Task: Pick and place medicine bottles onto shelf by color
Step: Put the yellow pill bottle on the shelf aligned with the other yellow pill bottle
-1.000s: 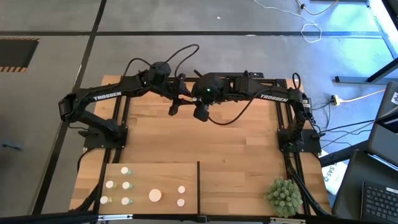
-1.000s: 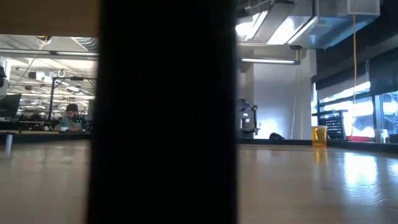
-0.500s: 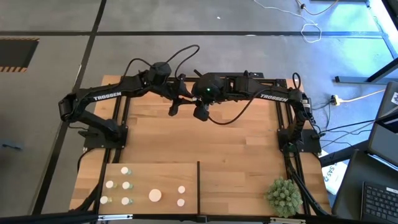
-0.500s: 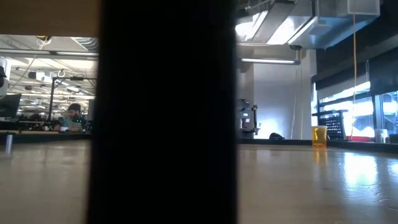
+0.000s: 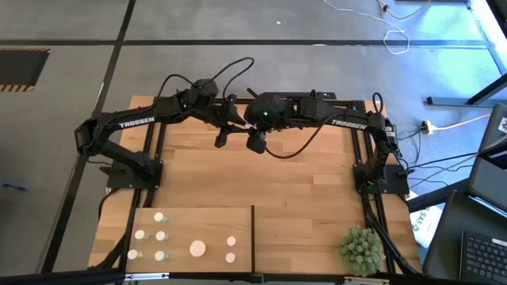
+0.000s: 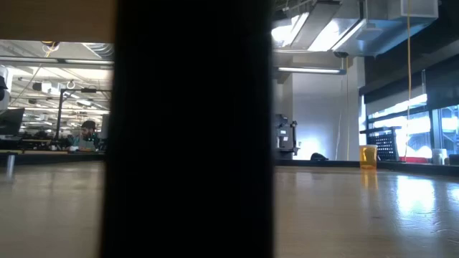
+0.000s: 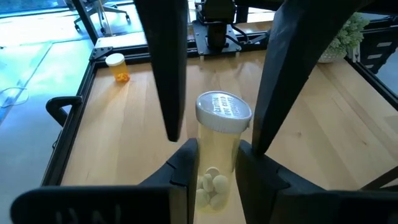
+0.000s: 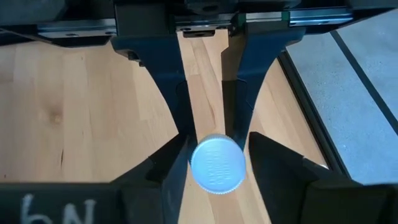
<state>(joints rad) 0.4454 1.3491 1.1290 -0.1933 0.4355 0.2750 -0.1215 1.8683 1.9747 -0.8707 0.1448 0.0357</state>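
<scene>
A medicine bottle [image 7: 219, 158] with a pale greenish body, pills inside and a white cap [image 8: 216, 165] hangs above the table's far middle. My left gripper [image 7: 214, 163] is shut on it there [image 5: 222, 136]. My right gripper [image 8: 217, 142] meets it from the right [image 5: 252, 141]. It is open, with one finger close on each side of the cap. Several white-capped bottles [image 5: 161, 235] stand on the shelf [image 5: 194, 218], left of its dark divider [image 5: 253, 229]. An orange bottle [image 7: 117, 67] stands on the table by the frame. My left gripper pinches the bottle's body [image 7: 217, 177] between its two fingers, below the cap. The fingers [image 8: 163, 68] come from the table's left, slanting a little down. The bottle is lifted clear of the table, cap end up and tilted toward the right arm.
A spiky green plant ball [image 5: 361, 249] sits at the near right corner. In the low view a broad dark upright [image 6: 190, 129] hides the middle, and the orange bottle [image 6: 368, 156] shows far off. Bare planks [image 5: 261, 178] lie between the arms and the shelf.
</scene>
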